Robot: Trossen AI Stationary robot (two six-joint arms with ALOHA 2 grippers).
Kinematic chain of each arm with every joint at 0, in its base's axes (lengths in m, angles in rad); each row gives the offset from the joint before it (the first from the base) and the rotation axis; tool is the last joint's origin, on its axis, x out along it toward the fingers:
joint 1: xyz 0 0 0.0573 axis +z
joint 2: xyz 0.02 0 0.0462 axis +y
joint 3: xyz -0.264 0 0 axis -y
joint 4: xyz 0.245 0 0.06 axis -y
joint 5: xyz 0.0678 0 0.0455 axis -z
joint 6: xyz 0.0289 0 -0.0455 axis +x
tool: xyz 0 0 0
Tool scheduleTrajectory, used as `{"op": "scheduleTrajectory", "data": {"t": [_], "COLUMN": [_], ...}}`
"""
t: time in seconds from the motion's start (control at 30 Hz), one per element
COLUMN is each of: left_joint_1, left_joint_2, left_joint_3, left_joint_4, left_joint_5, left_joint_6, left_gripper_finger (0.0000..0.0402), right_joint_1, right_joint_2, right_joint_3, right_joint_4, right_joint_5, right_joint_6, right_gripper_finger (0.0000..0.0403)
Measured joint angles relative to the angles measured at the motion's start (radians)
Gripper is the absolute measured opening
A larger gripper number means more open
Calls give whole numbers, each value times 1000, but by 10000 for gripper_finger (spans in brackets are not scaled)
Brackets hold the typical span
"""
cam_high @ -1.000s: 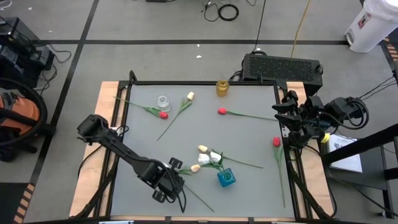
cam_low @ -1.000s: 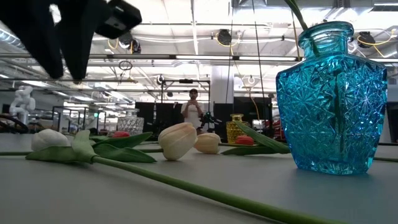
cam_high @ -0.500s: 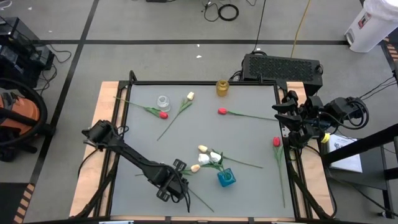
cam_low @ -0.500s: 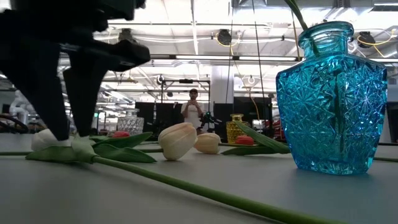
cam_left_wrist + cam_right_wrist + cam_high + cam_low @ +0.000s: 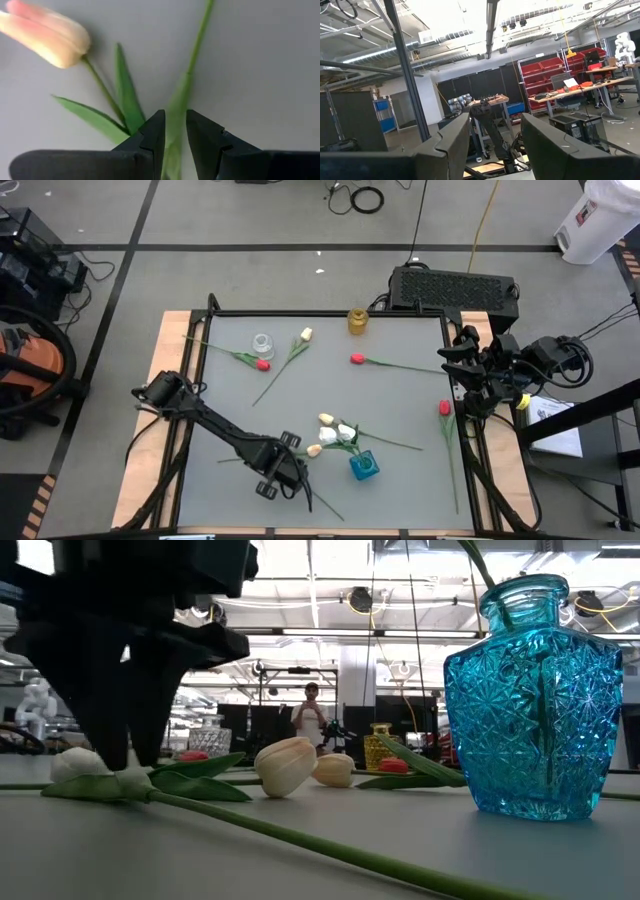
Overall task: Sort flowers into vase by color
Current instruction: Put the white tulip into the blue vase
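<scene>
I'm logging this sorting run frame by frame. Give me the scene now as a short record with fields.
left gripper: down at the table, fingers straddling a green stem, not closed on it
right gripper: open, parked off the table's right edge
blue vase: upright, a stem already in it
yellow vase: at far edge
clear vase: far left

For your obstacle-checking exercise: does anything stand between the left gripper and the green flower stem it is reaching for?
Nothing visible does. In the wrist view, the left gripper has its fingers on either side of the green stem, with a gap on each side. The cream tulip lies off to one side.
</scene>
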Motion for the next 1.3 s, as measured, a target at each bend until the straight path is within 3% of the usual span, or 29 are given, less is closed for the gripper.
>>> {"op": "scheduleTrajectory", "data": {"t": [0.43, 0.8, 1.3], "left_joint_1": [-1, 3, 7], "left_joint_2": [0, 0, 42], "left_joint_3": [47, 50, 43], "left_joint_4": [5, 22, 31], "left_joint_5": [66, 57, 31], "left_joint_6": [-26, -26, 6], "left_gripper_finger": [90, 201, 205], "right_joint_1": [0, 0, 0], "right_joint_2": [0, 0, 0], "right_joint_3": [0, 0, 0], "right_joint_4": [0, 0, 0], "right_joint_5": [0, 0, 0], "right_joint_6": [0, 0, 0], "right_gripper_finger": [169, 169, 169]}}
